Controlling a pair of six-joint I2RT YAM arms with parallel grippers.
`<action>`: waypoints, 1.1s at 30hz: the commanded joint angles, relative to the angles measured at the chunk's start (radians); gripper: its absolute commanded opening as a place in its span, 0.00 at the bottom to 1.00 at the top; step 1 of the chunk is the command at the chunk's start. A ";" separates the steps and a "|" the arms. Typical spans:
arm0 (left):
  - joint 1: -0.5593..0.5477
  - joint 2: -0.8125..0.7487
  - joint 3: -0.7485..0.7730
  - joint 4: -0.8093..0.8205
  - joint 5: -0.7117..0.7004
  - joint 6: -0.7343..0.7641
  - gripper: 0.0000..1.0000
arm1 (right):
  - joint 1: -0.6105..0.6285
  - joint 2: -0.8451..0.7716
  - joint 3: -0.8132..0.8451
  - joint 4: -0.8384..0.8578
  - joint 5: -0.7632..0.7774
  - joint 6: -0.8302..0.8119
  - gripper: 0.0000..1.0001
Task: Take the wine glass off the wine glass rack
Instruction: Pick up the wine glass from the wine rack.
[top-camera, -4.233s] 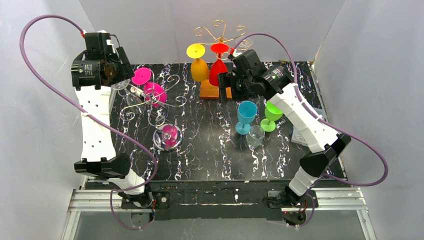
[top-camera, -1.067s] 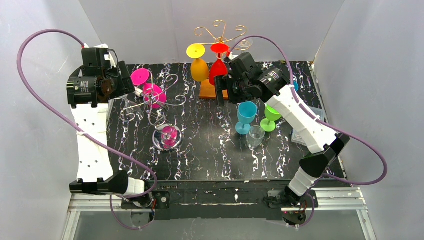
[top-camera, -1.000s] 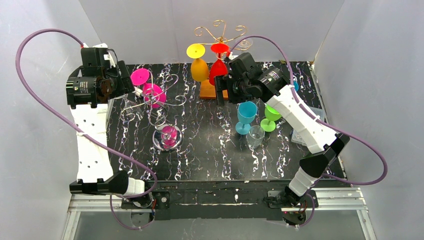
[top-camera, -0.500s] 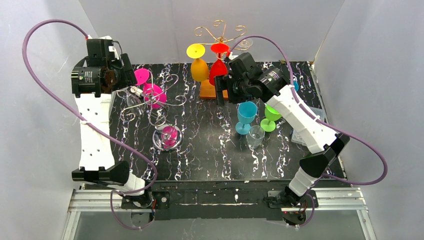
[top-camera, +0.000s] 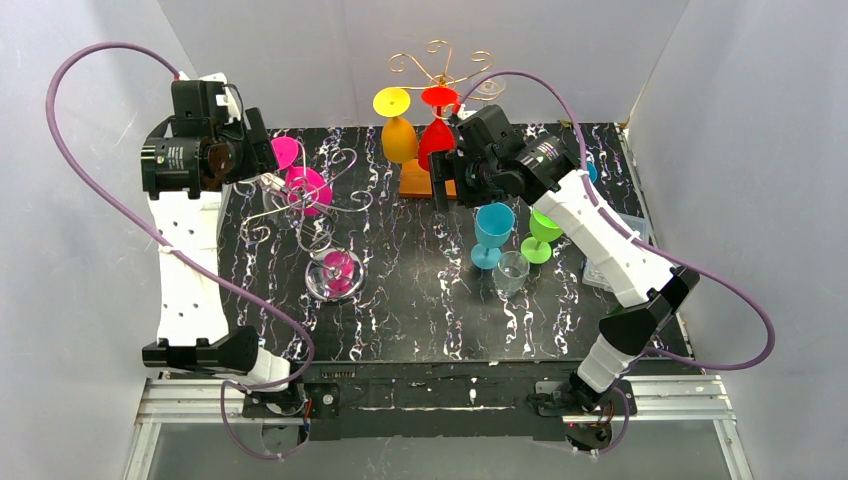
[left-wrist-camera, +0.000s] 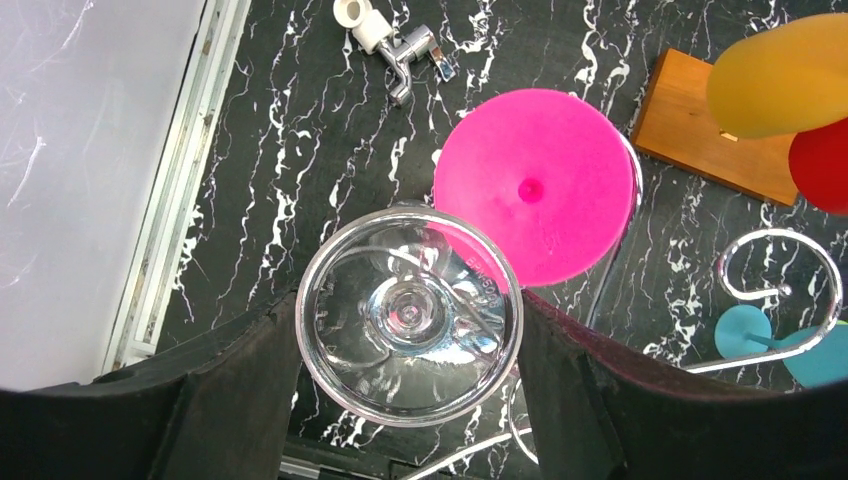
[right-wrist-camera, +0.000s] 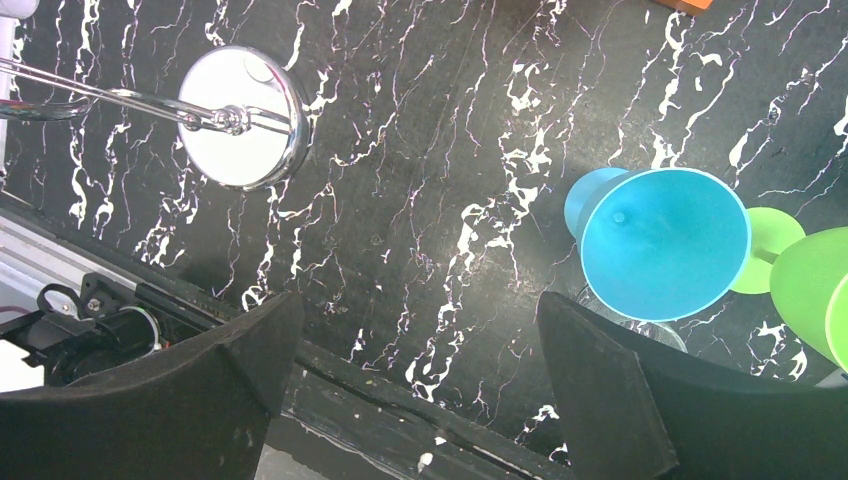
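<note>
In the left wrist view a clear wine glass (left-wrist-camera: 410, 315) hangs foot-up between my left gripper's fingers (left-wrist-camera: 235, 400). Both fingers press against its sides. A pink glass (left-wrist-camera: 535, 185) hangs right behind it on the silver wire rack (left-wrist-camera: 775, 280). In the top view my left gripper (top-camera: 252, 160) is at the rack's left arm, beside the pink glasses (top-camera: 308, 188). The clear glass barely shows there. My right gripper (top-camera: 440, 185) is open and empty, held above the table in front of the gold rack (top-camera: 437, 60).
The silver rack's chrome base (top-camera: 335, 275) stands left of centre. A yellow glass (top-camera: 398, 125) and a red glass (top-camera: 437, 125) hang on the gold rack over a wooden base (top-camera: 418, 180). A blue glass (top-camera: 493, 230), a green glass (top-camera: 545, 230) and a clear tumbler (top-camera: 511, 270) stand at right.
My left gripper, with the clear glass between its fingers, has shifted slightly beside the silver rack. The right arm has not moved.
</note>
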 joint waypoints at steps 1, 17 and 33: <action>-0.002 -0.082 -0.021 0.014 0.023 0.000 0.31 | 0.005 -0.007 0.041 0.014 0.012 0.002 0.96; -0.002 -0.182 -0.109 -0.006 0.030 -0.025 0.30 | 0.006 -0.015 0.033 0.012 0.002 -0.005 0.96; -0.002 -0.246 -0.174 -0.050 -0.151 -0.047 0.29 | 0.006 0.010 0.097 -0.008 -0.023 -0.017 0.99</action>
